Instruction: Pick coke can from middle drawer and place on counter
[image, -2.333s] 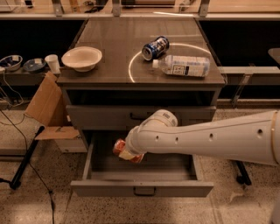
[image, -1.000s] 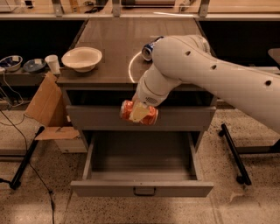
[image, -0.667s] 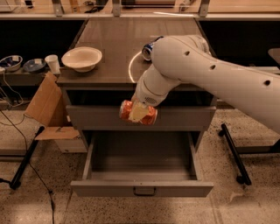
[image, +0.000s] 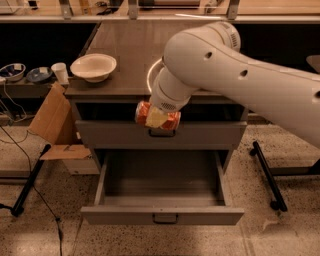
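My gripper (image: 158, 117) is shut on the coke can (image: 145, 114), a red can held on its side in front of the upper drawer front, just below the counter's front edge. The middle drawer (image: 162, 215) stands pulled open below, and nothing shows inside it. The counter (image: 125, 45) is the glossy grey-brown top, with part of a thin white circle line showing left of my arm. My white arm (image: 240, 75) covers the right half of the counter.
A white bowl (image: 93, 66) sits on the counter's left front. A cardboard box (image: 55, 120) leans by the cabinet's left side. A small white cup (image: 60, 73) and dishes (image: 12, 71) stand on a low shelf at left. A black stand leg (image: 267, 175) lies on the floor at right.
The gripper lifted the can out of the open drawer up to the level of the upper drawer front. In the last second it has moved further up.
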